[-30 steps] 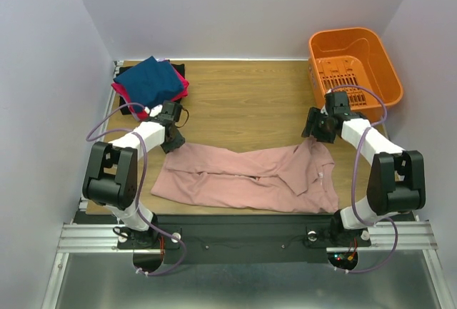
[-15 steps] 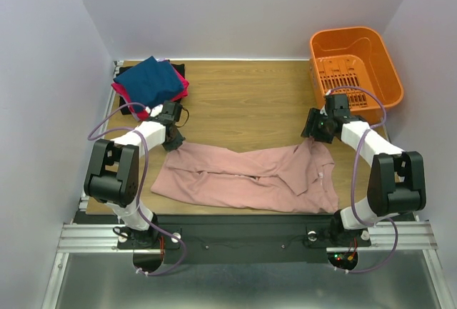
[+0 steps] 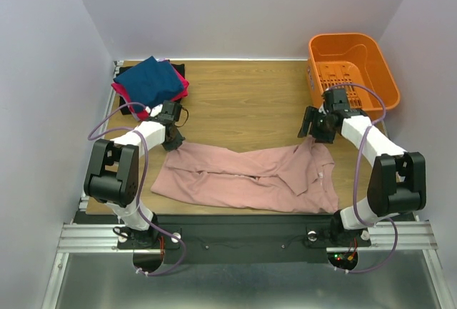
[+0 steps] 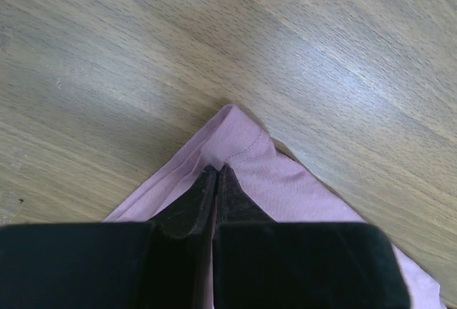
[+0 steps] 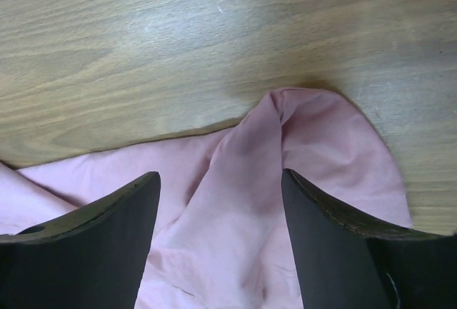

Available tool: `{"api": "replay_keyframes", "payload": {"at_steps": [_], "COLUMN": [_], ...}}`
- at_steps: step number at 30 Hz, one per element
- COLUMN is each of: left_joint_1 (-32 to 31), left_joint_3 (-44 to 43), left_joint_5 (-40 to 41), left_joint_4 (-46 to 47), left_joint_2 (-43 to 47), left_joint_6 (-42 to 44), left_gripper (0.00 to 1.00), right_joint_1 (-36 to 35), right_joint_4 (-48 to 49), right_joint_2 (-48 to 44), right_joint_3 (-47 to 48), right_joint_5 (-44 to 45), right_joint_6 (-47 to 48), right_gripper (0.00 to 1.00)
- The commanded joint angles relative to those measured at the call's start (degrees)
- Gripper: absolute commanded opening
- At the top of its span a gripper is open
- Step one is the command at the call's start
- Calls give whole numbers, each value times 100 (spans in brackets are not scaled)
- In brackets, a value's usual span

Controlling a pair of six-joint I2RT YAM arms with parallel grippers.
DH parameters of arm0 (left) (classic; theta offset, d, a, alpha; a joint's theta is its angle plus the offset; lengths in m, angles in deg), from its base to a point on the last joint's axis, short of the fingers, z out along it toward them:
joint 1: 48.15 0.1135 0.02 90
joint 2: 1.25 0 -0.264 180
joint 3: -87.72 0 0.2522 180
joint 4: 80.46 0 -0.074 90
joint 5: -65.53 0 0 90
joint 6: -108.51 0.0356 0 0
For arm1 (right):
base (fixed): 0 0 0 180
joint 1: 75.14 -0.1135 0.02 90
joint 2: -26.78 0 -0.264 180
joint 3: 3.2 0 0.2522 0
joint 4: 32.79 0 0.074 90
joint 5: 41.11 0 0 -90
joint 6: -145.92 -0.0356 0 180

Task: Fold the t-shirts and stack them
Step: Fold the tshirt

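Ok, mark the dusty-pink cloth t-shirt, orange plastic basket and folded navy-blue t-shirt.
dusty-pink cloth t-shirt (image 3: pixel 243 177), top view, its middle.
orange plastic basket (image 3: pixel 343 35), top view, far rim.
folded navy-blue t-shirt (image 3: pixel 148 80), top view, upper face.

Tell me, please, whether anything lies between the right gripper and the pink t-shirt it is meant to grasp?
Nothing visible does. The right gripper hangs open directly over the pink t-shirt, and its fingers frame a raised fold of the cloth.

Top cam high at near edge, sees whole table (image 3: pixel 243 102); wrist cams close-up, facing down; all share pink tee (image 3: pixel 243 177).
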Motion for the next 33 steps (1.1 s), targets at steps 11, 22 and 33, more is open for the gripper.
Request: {"api": "replay_keyframes", "payload": {"at_steps": [11,22,33], "left_joint_1": [268,576,1138], "left_joint_3": [-29,-205,-126], "left_joint_5": [-54,-159,-142], "left_joint_4": [180,233,224], "left_joint_2": [-217,-349,-244], "left_joint_6": [164,358,533], "left_gripper": [0,0,0], "right_joint_1": [-467,-467,-467], "right_joint_4": [-416,-197,-12], "right_joint_2": [-316,-61,150], "right_joint_3": [39,-260,-93], "right_joint_5": [265,599,757], "right_joint_6": [-93,-295,-418], "right_gripper": [75,75,75]}}
